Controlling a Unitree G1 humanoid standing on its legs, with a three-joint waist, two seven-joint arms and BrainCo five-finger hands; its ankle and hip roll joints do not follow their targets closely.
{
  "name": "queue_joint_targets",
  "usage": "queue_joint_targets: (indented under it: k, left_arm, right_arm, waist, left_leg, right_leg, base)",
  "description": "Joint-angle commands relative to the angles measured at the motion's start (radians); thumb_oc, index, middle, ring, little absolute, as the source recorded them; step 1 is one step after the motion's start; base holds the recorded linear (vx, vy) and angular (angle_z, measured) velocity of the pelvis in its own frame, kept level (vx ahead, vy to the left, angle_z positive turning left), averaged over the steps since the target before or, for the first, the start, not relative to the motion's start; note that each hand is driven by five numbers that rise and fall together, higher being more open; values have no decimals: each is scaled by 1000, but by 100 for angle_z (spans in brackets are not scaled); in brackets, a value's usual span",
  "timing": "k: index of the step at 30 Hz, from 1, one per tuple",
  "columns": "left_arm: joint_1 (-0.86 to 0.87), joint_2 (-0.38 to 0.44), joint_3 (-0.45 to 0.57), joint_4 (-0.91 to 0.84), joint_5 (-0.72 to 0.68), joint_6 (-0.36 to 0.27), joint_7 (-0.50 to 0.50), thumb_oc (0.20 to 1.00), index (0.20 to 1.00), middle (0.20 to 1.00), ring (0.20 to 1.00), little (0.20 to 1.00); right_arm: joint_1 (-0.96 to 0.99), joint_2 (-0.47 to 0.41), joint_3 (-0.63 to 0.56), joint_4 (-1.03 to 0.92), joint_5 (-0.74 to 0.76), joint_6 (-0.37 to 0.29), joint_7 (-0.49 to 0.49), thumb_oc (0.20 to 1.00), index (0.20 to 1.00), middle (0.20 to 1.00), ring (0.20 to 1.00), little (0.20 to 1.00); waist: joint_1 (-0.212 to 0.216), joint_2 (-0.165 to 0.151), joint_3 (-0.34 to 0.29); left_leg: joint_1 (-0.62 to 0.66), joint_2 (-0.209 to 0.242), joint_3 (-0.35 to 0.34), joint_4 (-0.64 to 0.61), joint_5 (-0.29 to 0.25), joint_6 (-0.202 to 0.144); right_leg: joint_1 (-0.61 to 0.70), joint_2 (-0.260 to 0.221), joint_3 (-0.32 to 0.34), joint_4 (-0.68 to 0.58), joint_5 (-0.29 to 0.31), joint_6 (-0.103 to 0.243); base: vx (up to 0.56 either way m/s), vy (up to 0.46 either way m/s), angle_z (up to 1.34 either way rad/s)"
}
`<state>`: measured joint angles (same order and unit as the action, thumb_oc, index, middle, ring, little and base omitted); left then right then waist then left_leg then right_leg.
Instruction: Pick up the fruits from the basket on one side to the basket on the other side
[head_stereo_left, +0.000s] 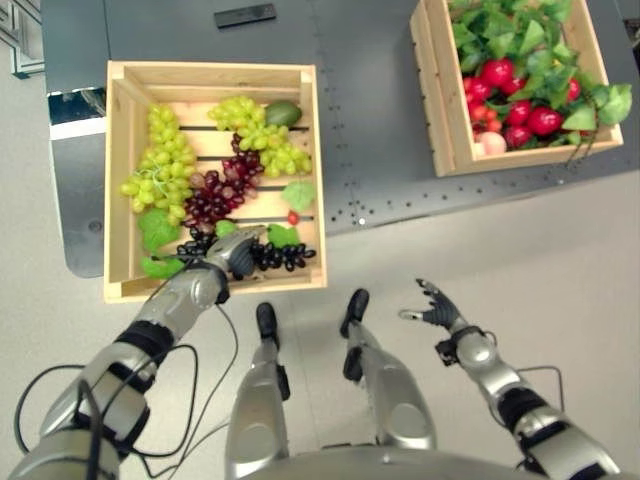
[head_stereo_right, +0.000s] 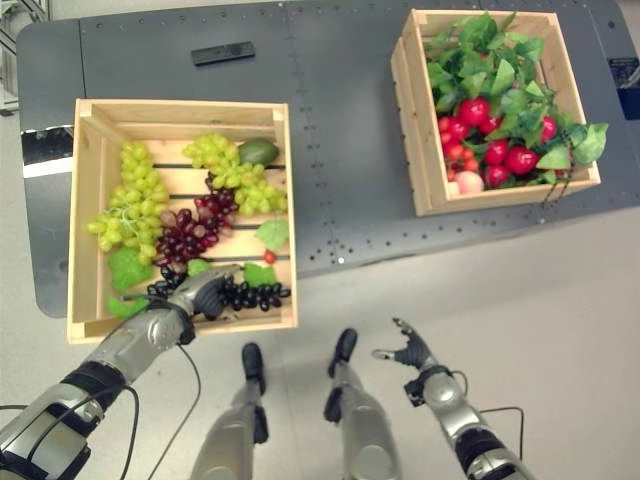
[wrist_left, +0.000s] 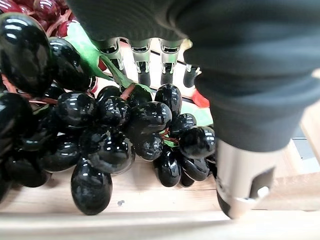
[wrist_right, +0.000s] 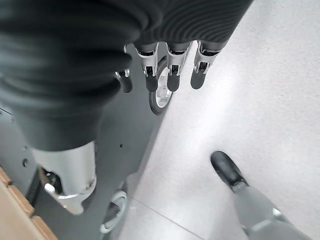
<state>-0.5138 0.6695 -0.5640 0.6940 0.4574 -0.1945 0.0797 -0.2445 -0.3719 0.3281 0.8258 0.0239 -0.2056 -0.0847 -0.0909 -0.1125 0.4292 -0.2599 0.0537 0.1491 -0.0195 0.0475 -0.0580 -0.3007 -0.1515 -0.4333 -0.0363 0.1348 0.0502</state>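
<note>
Left wrist view was taken up by the left hand (wrist_left: 235, 100) reaching over the black grape bunch (wrist_left: 115, 135): its fingers (wrist_left: 144, 65) were extended past the far side of the bunch and its thumb (wrist_left: 240, 185) stood on the near side, by the crate's front wall, so the bunch was bracketed but not yet closed upon. The hand was judged open, with nothing lifted. In the head views the same hand (head_stereo_right: 205, 290) sat at the front edge of the left crate (head_stereo_right: 85, 230), on the black grapes, with red grapes (head_stereo_right: 190, 228), green grapes (head_stereo_right: 125, 205) and a green avocado-like fruit (head_stereo_right: 258, 152) behind. The right crate (head_stereo_right: 420, 130), holding red fruit (head_stereo_right: 500, 155) and leaves, stood well apart across the dark table (head_stereo_right: 340, 120). The right hand (head_stereo_right: 408, 352) hung over the floor, fingers spread and empty.

Several risks were foreseen. A shallow pinch could catch only a few berries, so the bunch might swing or slip out on lifting. A leaf (wrist_left: 90, 55) lying against the fingers could be dragged along. The thumb, so close to the front wall, could be jammed against the wood as the hand closed.
</note>
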Motion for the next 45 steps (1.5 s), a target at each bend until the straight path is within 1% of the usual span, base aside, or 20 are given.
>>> queue_joint_targets:
  k: [1, 5, 10, 13, 17, 18, 19, 21, 23, 24, 25, 32, 35, 45]
  left_arm:
    - [-5, -44, 6, 87, 75, 23, 37, 1000, 1000, 1000, 1000, 1000]
    - [6, -50, 1, 128, 89, 21, 46, 1000, 1000, 1000, 1000, 1000]
    - [17, -57, -10, 198, 116, 29, 59, 1000, 1000, 1000, 1000, 1000]
    - [13, -66, -10, 264, 132, 46, 67, 1000, 1000, 1000, 1000, 1000]
    - [-20, -95, 28, 376, 109, 81, 111, 1000, 1000, 1000, 1000, 1000]
    - [-21, -96, 28, 378, 109, 81, 112, 1000, 1000, 1000, 1000, 1000]
    - [-30, -100, 37, 409, 109, 87, 119, 1000, 1000, 1000, 1000, 1000]
    - [-42, -96, 41, 429, 105, 93, 129, 1000, 1000, 1000, 1000, 1000]
    - [-52, -97, 42, 442, 103, 98, 133, 1000, 1000, 1000, 1000, 1000]
    - [-53, -97, 42, 443, 103, 98, 133, 1000, 1000, 1000, 1000, 1000]
    - [-57, -95, 45, 446, 104, 101, 134, 1000, 1000, 1000, 1000, 1000]
    - [-72, -83, 48, 435, 101, 104, 147, 1000, 1000, 1000, 1000, 1000]
    - [-73, -71, 50, 412, 103, 101, 149, 1000, 1000, 1000, 1000, 1000]
    - [-73, -26, 59, 345, 108, 106, 150, 1000, 1000, 1000, 1000, 1000]
  right_arm:
    - [-11, -41, -4, -81, 46, -34, -23, 1000, 1000, 1000, 1000, 1000]
    - [-5, -47, -6, -120, 54, -45, -22, 1000, 1000, 1000, 1000, 1000]
    - [-4, -57, 2, -175, 62, -57, -19, 1000, 1000, 1000, 1000, 1000]
    - [-4, -64, 6, -210, 69, -63, -13, 1000, 1000, 1000, 1000, 1000]
    - [-19, -62, 14, -265, 100, -77, -14, 1000, 1000, 1000, 1000, 1000]
    - [-19, -62, 14, -266, 100, -76, -14, 1000, 1000, 1000, 1000, 1000]
    - [-22, -61, 15, -284, 110, -81, -12, 1000, 1000, 1000, 1000, 1000]
    - [-29, -59, 19, -305, 121, -87, -13, 1000, 1000, 1000, 1000, 1000]
    - [-34, -54, 24, -315, 132, -91, -12, 1000, 1000, 1000, 1000, 1000]
    - [-34, -54, 24, -315, 133, -91, -12, 1000, 1000, 1000, 1000, 1000]
    - [-31, -55, 29, -333, 135, -94, -6, 1000, 1000, 1000, 1000, 1000]
    - [-27, -56, 35, -358, 140, -106, -9, 1000, 1000, 1000, 1000, 1000]
    - [-19, -54, 30, -377, 146, -109, -6, 1000, 1000, 1000, 1000, 1000]
    - [4, -57, 23, -390, 153, -111, 2, 1000, 1000, 1000, 1000, 1000]
  waist:
    - [-14, 0, 19]
    - [-20, -6, 25]
    - [-31, -26, 31]
    - [-41, -47, 33]
    - [-58, -82, 37]
    - [-58, -82, 36]
    - [-67, -97, 34]
    - [-73, -113, 29]
    - [-78, -126, 27]
    - [-78, -126, 27]
    - [-82, -135, 26]
    - [-86, -144, 25]
    - [-82, -148, 25]
    - [-70, -144, 26]
  left_leg:
    - [-59, -24, -17, -5, 18, 39]
    - [-72, -23, -11, -7, 22, 37]
    - [-90, -14, -3, -1, 21, 34]
    - [-107, -8, 7, 11, 18, 32]
    - [-135, 4, 16, 25, 19, 28]
    - [-136, 4, 16, 26, 19, 28]
    - [-147, 9, 25, 26, 20, 26]
    - [-159, 14, 33, 29, 20, 23]
    - [-164, 19, 38, 32, 18, 22]
    - [-165, 19, 38, 32, 18, 22]
    - [-165, 21, 39, 33, 15, 21]
    - [-171, 28, 37, 24, 17, 15]
    - [-173, 31, 30, 18, 18, 13]
    - [-177, 28, 9, 10, 18, 12]
  right_leg:
    - [-131, 8, 8, 143, -44, 83]
    - [-144, 11, 12, 137, -38, 83]
    - [-165, 23, 21, 132, -31, 81]
    - [-182, 31, 26, 131, -26, 80]
    - [-211, 41, 36, 126, -12, 80]
    - [-213, 41, 36, 126, -12, 79]
    - [-226, 49, 42, 120, -3, 81]
    - [-239, 56, 48, 113, 4, 81]
    - [-246, 63, 51, 110, 7, 81]
    - [-246, 63, 52, 110, 7, 81]
    - [-248, 68, 54, 108, 9, 81]
    - [-253, 76, 47, 90, 14, 84]
    - [-251, 81, 41, 82, 15, 85]
    - [-245, 83, 28, 71, 13, 85]
  base:
    - [-16, -30, -9]
    - [-15, -19, -4]
    - [-20, -37, -4]
    - [-19, -49, -6]
    - [-19, -57, -14]
    - [-12, -45, -8]
    - [-4, -43, -8]
    - [-2, -50, -13]
    - [5, -34, -13]
    - [17, -45, -13]
    - [20, -39, -12]
    - [16, -36, -9]
    - [15, -29, 0]
    - [8, -12, 3]
